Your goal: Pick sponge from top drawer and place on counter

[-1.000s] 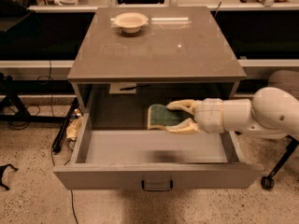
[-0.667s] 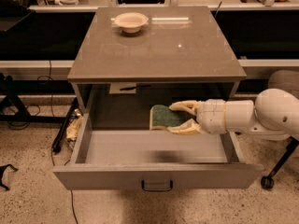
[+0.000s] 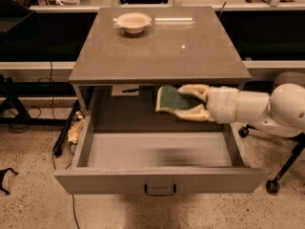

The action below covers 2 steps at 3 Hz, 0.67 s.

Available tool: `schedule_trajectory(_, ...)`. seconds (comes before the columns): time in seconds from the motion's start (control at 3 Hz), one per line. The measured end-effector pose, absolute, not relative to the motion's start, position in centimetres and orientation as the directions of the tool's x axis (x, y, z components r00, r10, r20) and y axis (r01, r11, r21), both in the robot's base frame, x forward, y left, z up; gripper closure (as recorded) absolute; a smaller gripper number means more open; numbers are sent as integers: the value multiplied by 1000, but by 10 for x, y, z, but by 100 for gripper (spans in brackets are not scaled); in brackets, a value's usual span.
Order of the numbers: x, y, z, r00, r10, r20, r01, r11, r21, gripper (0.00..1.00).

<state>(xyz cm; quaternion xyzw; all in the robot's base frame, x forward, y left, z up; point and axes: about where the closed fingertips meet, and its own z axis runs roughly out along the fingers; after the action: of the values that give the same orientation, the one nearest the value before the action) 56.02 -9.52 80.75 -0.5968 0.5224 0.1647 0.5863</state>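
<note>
My gripper [image 3: 185, 101] reaches in from the right and is shut on the sponge [image 3: 170, 100], one finger above it and one below. The sponge shows its dark green top and a yellow edge, tilted. It hangs in the air above the open top drawer [image 3: 157, 151], just below the front edge of the counter [image 3: 162, 46]. The drawer is pulled out, grey inside, with a dark loop handle [image 3: 160, 190] on its front panel.
A cream bowl [image 3: 134, 22] stands at the back left of the counter. A pale piece of paper lies in the back of the drawer. Cables lie on the floor at the left. An office chair base [image 3: 281, 171] stands at the right.
My gripper has lifted the sponge higher, from deep over the drawer up towards the counter's front edge.
</note>
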Motion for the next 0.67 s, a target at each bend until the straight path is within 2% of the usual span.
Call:
schedule_trajectory(0.33,600,-117,875,496,-440,-748,-699,309,-645,100)
schedule_trajectory(0.67,642,-127,923,515,-458,-724,-613,394,-685,100)
